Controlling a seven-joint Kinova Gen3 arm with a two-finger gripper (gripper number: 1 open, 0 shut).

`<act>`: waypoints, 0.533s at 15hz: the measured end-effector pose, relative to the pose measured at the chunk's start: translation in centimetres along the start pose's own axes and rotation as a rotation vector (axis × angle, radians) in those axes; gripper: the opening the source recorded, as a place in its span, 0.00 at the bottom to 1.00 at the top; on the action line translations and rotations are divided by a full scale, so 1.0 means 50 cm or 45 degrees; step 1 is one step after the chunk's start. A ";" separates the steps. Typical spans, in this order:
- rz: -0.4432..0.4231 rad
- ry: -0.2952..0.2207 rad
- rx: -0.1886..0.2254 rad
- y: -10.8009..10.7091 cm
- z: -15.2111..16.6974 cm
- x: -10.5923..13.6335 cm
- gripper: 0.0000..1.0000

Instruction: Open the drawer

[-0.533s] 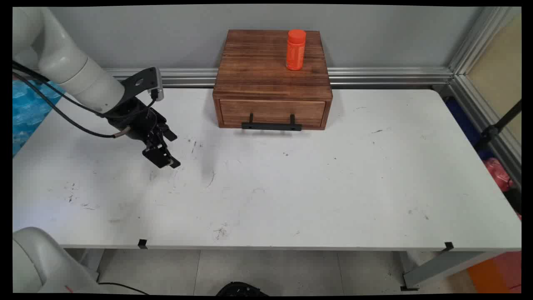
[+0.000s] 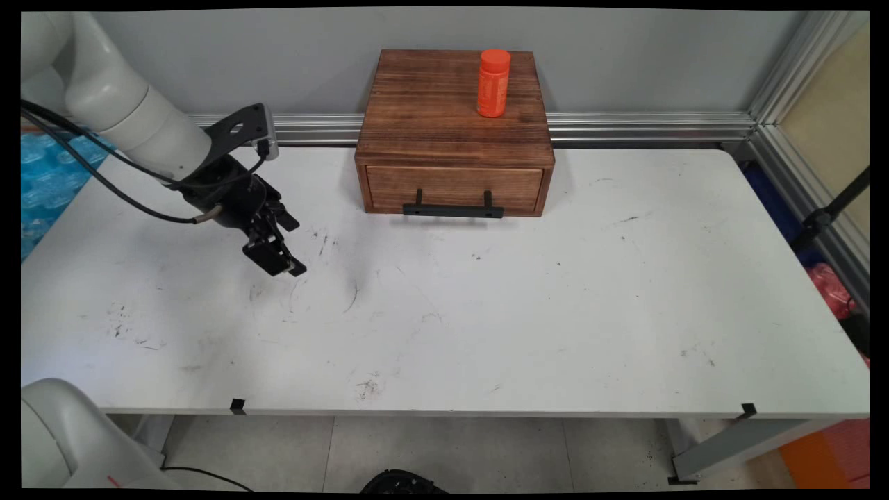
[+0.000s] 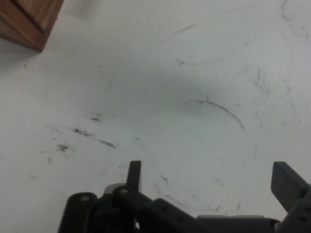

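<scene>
My black gripper (image 2: 290,248) hangs low over the left part of the white table (image 2: 486,326), open with nothing between its fingers. In the hand view the gripper (image 3: 211,180) looks down on bare, scuffed tabletop (image 3: 194,97), one finger (image 3: 134,174) at the left and the other at the right. A brown wooden drawer box (image 2: 455,132) stands at the back middle, to the gripper's right, its drawer shut behind a black handle (image 2: 453,209). One corner of the box (image 3: 26,19) shows in the hand view's upper left. An orange bottle (image 2: 494,82) stands upright on the box's top.
Aluminium rails (image 2: 646,126) run along the wall behind the table and down its right side. Blue material (image 2: 42,180) lies off the table's left edge. Dark scuff marks (image 2: 354,298) dot the tabletop in front of the gripper.
The arm has shifted slightly up and to the right, bringing the gripper a little closer to the box. The box and the bottle have not moved.
</scene>
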 end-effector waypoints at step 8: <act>-0.041 -0.031 0.018 0.012 -0.011 0.048 1.00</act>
